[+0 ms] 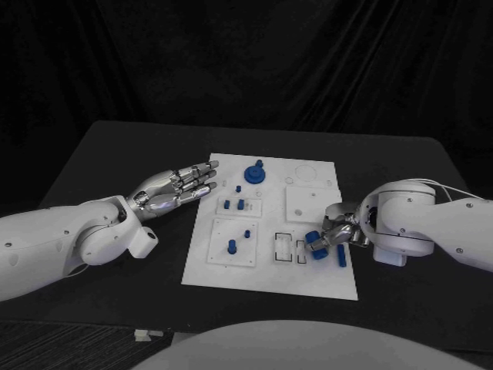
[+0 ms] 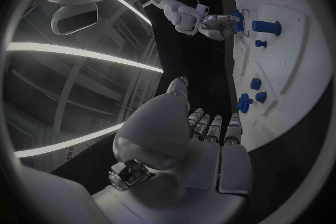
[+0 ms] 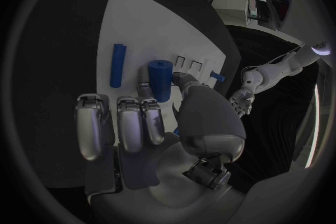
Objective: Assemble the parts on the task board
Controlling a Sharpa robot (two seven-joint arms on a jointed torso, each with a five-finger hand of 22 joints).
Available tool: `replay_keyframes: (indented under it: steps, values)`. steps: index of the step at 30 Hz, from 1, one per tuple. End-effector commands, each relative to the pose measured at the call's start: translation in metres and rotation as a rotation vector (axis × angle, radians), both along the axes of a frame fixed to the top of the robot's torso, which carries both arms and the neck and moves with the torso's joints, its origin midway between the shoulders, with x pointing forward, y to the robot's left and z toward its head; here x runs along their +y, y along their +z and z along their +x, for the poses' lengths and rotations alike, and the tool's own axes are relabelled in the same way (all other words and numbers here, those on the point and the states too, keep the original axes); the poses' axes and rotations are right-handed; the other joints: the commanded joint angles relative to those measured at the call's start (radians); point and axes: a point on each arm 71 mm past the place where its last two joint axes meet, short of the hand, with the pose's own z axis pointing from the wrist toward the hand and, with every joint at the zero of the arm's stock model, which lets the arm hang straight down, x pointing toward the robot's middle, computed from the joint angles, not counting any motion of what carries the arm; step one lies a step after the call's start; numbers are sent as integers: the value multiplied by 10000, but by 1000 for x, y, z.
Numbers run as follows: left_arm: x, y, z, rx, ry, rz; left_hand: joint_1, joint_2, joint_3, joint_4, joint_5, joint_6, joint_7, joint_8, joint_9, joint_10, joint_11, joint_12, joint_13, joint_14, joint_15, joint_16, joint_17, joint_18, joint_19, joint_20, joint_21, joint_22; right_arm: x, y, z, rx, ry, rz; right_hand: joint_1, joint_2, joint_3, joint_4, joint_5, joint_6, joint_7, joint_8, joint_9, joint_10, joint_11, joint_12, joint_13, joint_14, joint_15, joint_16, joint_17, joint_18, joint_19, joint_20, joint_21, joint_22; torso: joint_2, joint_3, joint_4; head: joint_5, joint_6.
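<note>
right hand (image 1: 337, 231) pinches blue cylinder (image 3: 160, 79) (left hand (image 1: 178, 186) flat, empty)

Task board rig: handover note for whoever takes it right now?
Left hand: open, holds nothing, hovers at the task board's left edge.
Right hand: fingers grip a blue cylinder over the board's right side, beside the rectangular slots.
A loose blue bar lies next to it.
Done: blue gear and several small blue pegs stand in the board.
Left: seat the held cylinder, then the bar.

Task board (image 1: 271, 274) mid-table (image 1: 113, 146) — left hand (image 1: 178, 186) beside its left edge, right hand (image 1: 333, 233) over its right.
</note>
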Motion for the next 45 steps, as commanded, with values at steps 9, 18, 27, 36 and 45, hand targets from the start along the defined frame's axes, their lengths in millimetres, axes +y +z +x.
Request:
replay_keyframes:
  steps: [9, 18, 27, 36, 45]
  values:
    - [0, 0, -1, 66, -64, -120, -15, -45, 32, 50, 18, -46, 50, 16, 2, 18, 81, -35, -11, -4, 176, -36, -16, 183, 10, 124, 34, 22, -8, 5, -9, 219, -1348, 956, -100, 59, 2457, -2574, 154, -266, -98, 211, 245, 1052, 24, 36, 2631, 1072, 55, 27, 2634, -45, 840, 41, -56, 2484, 5, 3, 0, -33, 2]
    - [-1, 0, -1, 79, -89, -123, -16, -50, 30, 50, 16, -52, 52, 15, 1, 18, 83, -35, -11, -4, 174, -36, -16, 183, 8, 125, 32, 16, -5, 15, -14, -64, -1709, 1489, -171, 67, 2543, -2659, 454, -292, -112, 345, 359, 1052, 12, 36, 2631, 1072, 45, 27, 2634, -45, 841, 34, -56, 2484, -7, 4, -8, -64, 2]
    - [-2, -1, -1, 140, -153, -119, -17, -64, 24, 49, 19, -72, 66, 11, -2, 18, 101, -35, -11, -4, 161, -36, -16, 182, 10, 128, 34, 21, 9, 17, -17, -38, -1710, 1856, -222, 73, 2591, -2694, 610, -293, -119, 414, 408, 1052, 3, 36, 2631, 1072, 37, 27, 2634, -56, 861, 27, -16, 2499, -3, 1, 2, -91, 2]
    - [-2, -1, -1, 190, -213, -131, 0, -54, 40, 37, 29, -79, 84, 10, -2, 18, 125, -35, -11, -4, 170, -36, -16, 182, 17, 145, 40, 36, 24, 12, -14, 243, -1356, 1823, -447, 127, 2543, -2593, 202, -425, -110, 480, 471, 1052, 13, 36, 2631, 1072, 44, 27, 2634, -52, 852, 30, -32, 2493, 0, -1, -2, -74, 2]
    - [-2, -1, -2, 243, -240, -116, 34, -48, 69, 4, 41, -54, 98, 17, 3, 18, 135, -35, -11, -4, 244, -36, -16, 178, 20, 192, 41, 39, 35, 3, -16, 768, -937, 1692, -759, 230, 2501, -2354, -151, -545, -102, 481, 463, 1052, 24, 36, 2631, 1072, 55, 27, 2634, -38, 828, 41, -81, 2476, 7, -3, 13, -115, 2]
